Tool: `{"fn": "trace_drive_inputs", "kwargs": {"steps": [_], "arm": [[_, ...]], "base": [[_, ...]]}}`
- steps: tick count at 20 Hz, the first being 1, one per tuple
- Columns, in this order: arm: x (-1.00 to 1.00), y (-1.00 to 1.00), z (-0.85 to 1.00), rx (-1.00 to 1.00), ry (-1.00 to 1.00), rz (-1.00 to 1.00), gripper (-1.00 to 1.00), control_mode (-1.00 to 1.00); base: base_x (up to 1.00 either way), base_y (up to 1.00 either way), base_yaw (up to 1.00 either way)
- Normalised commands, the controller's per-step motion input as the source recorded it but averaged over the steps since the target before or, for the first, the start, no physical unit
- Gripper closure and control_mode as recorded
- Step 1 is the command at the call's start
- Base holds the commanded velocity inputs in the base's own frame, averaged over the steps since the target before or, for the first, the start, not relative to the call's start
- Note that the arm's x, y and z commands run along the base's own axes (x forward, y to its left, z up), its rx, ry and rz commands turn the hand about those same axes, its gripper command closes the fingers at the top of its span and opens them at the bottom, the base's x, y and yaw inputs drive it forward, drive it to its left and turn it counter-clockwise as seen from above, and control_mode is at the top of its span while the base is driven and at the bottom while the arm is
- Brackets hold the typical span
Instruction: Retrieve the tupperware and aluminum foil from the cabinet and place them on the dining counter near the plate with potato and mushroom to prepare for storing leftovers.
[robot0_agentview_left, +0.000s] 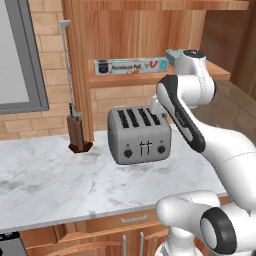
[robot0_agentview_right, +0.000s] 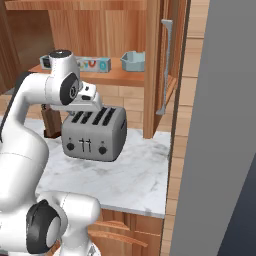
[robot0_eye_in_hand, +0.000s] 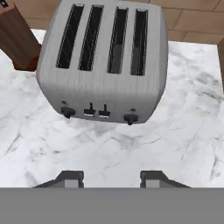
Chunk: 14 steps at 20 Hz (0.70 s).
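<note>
Overhead, the tool (robot0_eye_in_hand: 111, 178) (jaws parted, empty) faces the toaster (robot0_eye_in_hand: 105, 65)

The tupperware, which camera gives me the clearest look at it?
The right base view: the tupperware sits on the cabinet shelf, all but its right end visible. In the left base view the arm covers most of it, leaving a corner showing beside the aluminum foil.

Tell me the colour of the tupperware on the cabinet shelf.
Pale blue-grey; the tupperware shows best in the right base view, on the orange-brown cabinet shelf.
</note>
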Motion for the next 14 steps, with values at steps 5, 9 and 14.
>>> {"fn": "trace_drive_inputs", "kwargs": {"steps": [5,9,14], "arm": [[-0.12,-0.01,0.11,0.04,-0.18,-0.07,-1.00,-1.00],[-0.12,0.00,0.57,0.12,-0.41,-0.14,-1.00,-1.00],[0.00,0.03,0.57,0.18,-0.42,-0.20,-1.00,-1.00]], "base": [[0.00,0.00,0.00],[0.00,0.00,0.00],[0.00,0.00,0.00]]}}
